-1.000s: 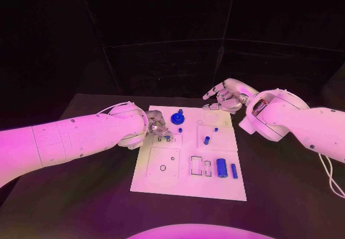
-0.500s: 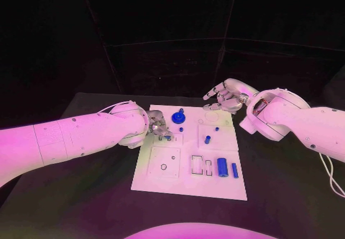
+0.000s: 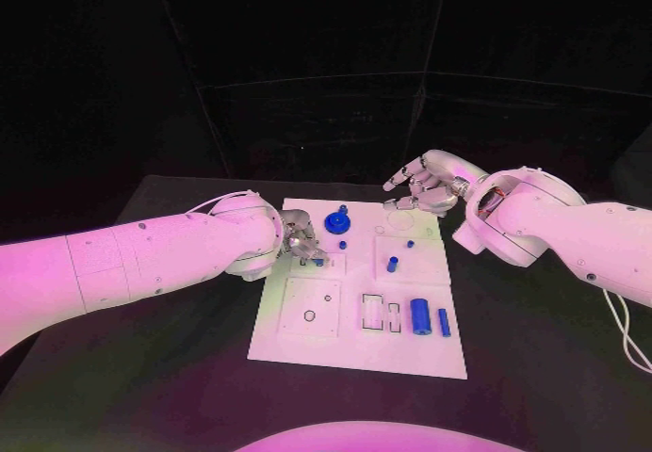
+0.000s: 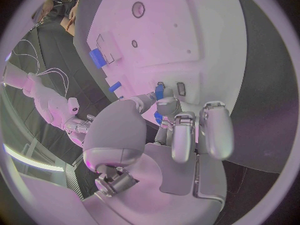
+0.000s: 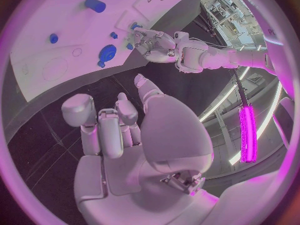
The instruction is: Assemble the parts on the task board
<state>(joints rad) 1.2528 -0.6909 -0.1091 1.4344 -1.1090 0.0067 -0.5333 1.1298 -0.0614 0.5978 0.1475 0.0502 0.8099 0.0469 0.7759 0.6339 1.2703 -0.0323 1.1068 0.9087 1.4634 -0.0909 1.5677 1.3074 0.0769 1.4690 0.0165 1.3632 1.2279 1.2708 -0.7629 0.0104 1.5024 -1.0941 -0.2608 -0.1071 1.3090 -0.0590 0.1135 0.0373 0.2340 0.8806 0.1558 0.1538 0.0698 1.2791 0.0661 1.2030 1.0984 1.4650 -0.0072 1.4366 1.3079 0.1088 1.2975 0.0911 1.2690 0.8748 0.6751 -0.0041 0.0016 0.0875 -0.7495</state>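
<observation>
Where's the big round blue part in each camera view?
Head view: round blue part, far end of the task board.
Left wrist view: partly hidden behind the fingers.
Right wrist view: by the board's nearest edge.
Shared landmark: left robot hand.

Task board (image 3: 356, 353) at the middle of the bench (image 3: 150, 377), left hand (image 3: 301, 247) over the board's left edge, right hand (image 3: 424, 186) beyond its far right corner, cylinder (image 3: 420, 317) lying near the board's right front, round part (image 3: 334, 223) near its far edge
</observation>
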